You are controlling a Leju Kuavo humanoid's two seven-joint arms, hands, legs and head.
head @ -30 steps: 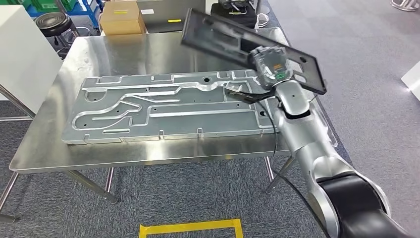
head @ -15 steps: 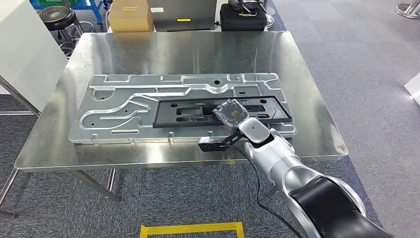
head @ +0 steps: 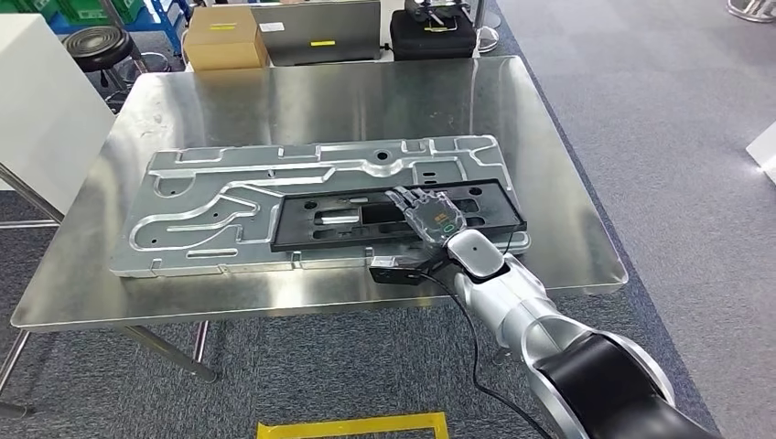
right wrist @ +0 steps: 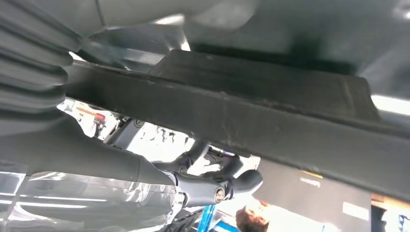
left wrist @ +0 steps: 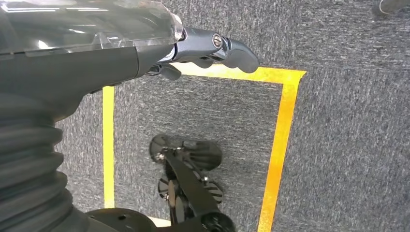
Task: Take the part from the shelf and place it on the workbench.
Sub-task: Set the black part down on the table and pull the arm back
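Note:
The black rectangular frame part [head: 366, 215] lies flat on a large machined aluminium plate [head: 229, 183], which rests on the steel workbench [head: 320, 101]. My right hand [head: 425, 212] lies over the part's near right portion with its fingers stretched out flat on top. In the right wrist view the black part [right wrist: 270, 96] is a thick dark bar, and my thumb [right wrist: 217, 188] sits apart from it with a bright gap between. My left hand [left wrist: 193, 48] hangs beside my body above the carpet and holds nothing.
Behind the workbench stand a cardboard box [head: 224, 41], a grey case [head: 316, 27] and a black case [head: 430, 32]. A black stool [head: 96, 41] and a white cabinet [head: 37, 101] are at the left. Yellow tape [head: 352, 425] marks the carpet below me.
A second ago my right hand held the part tilted in the air over the table's right side. It was then laid on the plate, and my fingers have now uncurled flat.

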